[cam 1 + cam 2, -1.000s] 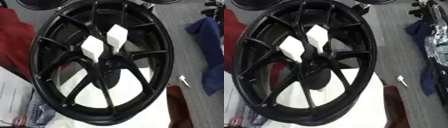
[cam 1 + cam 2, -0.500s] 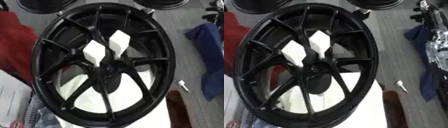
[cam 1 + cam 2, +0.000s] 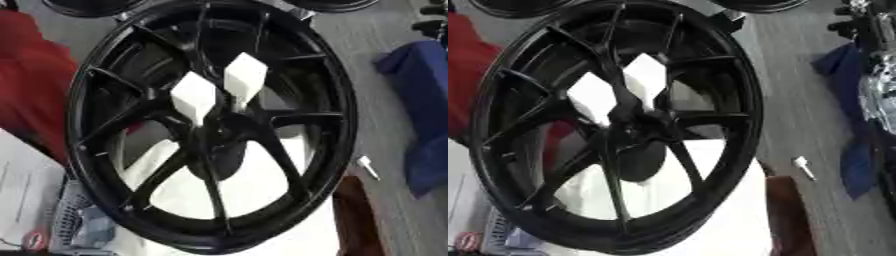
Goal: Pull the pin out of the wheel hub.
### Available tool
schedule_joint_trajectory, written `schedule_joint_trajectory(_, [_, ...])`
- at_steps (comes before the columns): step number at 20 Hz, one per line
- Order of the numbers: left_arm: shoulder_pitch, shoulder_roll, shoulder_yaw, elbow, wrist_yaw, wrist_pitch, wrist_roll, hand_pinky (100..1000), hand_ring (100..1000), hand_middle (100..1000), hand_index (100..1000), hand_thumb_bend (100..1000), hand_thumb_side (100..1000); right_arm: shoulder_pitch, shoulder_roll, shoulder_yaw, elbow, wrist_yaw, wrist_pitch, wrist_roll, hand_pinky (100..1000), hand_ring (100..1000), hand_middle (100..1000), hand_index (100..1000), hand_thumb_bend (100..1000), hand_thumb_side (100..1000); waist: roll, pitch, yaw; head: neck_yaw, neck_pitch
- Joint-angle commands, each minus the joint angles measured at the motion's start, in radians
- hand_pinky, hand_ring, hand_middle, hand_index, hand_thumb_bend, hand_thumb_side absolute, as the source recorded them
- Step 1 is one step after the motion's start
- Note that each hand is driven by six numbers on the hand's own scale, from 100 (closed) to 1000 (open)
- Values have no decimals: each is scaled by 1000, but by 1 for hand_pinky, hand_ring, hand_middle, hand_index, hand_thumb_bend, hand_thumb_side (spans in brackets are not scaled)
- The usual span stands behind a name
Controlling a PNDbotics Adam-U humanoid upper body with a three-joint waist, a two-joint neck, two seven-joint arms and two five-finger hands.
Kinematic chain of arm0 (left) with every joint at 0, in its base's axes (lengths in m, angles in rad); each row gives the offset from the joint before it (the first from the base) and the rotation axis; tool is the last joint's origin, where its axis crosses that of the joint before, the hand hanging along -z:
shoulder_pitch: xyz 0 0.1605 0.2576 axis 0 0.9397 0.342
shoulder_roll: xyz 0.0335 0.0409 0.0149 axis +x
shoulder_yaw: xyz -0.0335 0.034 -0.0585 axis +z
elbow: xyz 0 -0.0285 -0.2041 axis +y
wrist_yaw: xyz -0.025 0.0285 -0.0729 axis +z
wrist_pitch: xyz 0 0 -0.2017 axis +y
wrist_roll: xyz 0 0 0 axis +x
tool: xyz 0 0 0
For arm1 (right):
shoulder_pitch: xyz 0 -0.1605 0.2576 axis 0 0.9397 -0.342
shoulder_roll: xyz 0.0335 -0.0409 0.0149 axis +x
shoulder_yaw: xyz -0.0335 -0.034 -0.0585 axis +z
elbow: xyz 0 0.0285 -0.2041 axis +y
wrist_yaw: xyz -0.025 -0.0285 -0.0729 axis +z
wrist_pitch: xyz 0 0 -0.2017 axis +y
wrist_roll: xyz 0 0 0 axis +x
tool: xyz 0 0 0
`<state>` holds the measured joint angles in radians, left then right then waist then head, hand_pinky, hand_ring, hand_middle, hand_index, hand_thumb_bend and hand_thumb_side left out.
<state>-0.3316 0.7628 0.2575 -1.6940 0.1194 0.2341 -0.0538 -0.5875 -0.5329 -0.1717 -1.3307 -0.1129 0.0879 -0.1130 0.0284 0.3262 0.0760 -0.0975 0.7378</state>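
On the grey floor, a small white pin-like piece [image 3: 367,166] lies just right of the big black spoked wheel [image 3: 210,125], apart from its hub [image 3: 214,137]; a robot hand shows at the right edge.

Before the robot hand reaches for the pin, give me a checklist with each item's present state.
1. Wheel in view, hub facing the camera: ok.
2. Pin located: cannot tell; two white blocks stand out near the hub, either may be it.
3. Robot hand in view and ready: partly ok; one shows at the right edge.
4. Path to the hub unobstructed: ok; nothing but the two white blocks covers the spokes from the front.
5. Small white part on the floor to the right stays out of the reach: ok, it lies apart from the rim.
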Motion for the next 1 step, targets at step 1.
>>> schedule_joint_trajectory(1, [-19, -45, 33, -48, 53, -30, 56, 795, 766, 702, 818, 418, 623, -26, -11, 3, -32, 15, -3, 9, 859, 684, 732, 818, 100, 827, -1, -26, -1, 2, -2])
